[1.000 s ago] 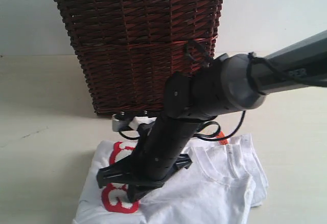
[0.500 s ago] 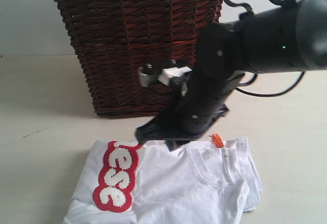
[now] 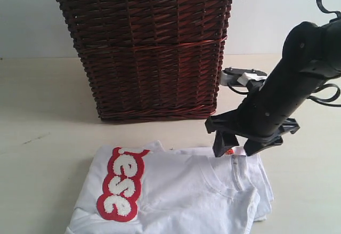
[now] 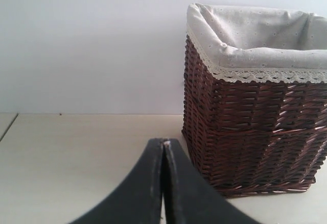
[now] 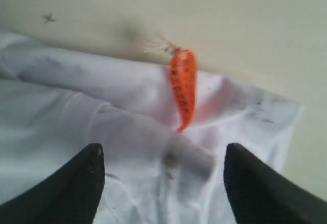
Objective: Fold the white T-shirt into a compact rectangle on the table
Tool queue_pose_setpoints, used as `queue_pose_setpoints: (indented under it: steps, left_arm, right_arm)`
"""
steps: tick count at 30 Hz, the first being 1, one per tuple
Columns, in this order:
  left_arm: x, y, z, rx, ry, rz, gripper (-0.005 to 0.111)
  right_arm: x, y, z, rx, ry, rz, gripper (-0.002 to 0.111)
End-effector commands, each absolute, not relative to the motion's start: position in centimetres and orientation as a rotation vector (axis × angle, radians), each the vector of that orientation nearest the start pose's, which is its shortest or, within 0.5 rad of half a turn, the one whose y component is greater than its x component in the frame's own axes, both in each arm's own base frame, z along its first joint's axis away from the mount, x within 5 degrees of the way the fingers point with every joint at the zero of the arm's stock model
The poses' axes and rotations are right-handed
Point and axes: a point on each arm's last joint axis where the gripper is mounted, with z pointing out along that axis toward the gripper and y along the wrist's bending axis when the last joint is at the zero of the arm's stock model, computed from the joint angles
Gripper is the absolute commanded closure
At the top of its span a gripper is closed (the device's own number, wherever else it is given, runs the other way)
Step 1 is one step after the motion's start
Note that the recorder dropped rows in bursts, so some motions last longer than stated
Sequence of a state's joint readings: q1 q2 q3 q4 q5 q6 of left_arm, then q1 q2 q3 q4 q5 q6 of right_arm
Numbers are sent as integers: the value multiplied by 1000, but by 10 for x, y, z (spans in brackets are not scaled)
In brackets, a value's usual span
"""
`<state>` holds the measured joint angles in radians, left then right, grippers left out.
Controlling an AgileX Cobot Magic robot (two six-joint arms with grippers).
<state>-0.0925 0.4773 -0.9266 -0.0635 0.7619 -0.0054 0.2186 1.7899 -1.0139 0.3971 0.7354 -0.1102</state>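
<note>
The white T-shirt [image 3: 181, 191] lies folded on the table [image 3: 42, 138] in front of the basket, its red "ese" patch [image 3: 122, 183] at the left. My right gripper [image 3: 234, 150] hovers open just over the shirt's far right edge, near the collar. In the right wrist view the open right gripper [image 5: 162, 155] has the white T-shirt [image 5: 71, 106] and its orange tag [image 5: 183, 86] between and beyond the fingers [image 5: 89, 175], with nothing held. My left gripper [image 4: 163, 142] is shut and empty, over bare table [image 4: 76, 147] left of the basket; the exterior view does not show it.
A tall brown wicker basket [image 3: 146, 53] with a white lace-trimmed liner stands right behind the shirt; the left wrist view shows the basket [image 4: 253, 132] too. The right arm [image 3: 303, 63] reaches in from the right. A pale wall rises at the back.
The right arm has swung from over the shirt's left-middle across to the right, uncovering the red patch. Its gripper now hangs over the shirt's far right edge.
</note>
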Motion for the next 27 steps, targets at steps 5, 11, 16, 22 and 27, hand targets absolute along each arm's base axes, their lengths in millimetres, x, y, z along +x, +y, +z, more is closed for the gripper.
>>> queue_pose_setpoints:
  steps: [5, 11, 16, 22, 27]
  left_arm:
    - [59, -9, 412, 40, 1802, -155, 107]
    - [59, -9, 412, 40, 1802, -155, 107]
    - [59, -9, 412, 40, 1802, -155, 107]
    - [59, -9, 412, 40, 1802, -157, 107]
    - [59, -9, 412, 40, 1800, -155, 107]
  right_arm:
    - [294, 88, 130, -190, 3065, 412, 47]
    - [295, 91, 130, -185, 3060, 461, 58]
    - [293, 96, 132, -256, 3051, 548, 101]
    - [297, 95, 162, -366, 2966, 509, 108]
    - [312, 84, 225, -370, 2748, 290, 108]
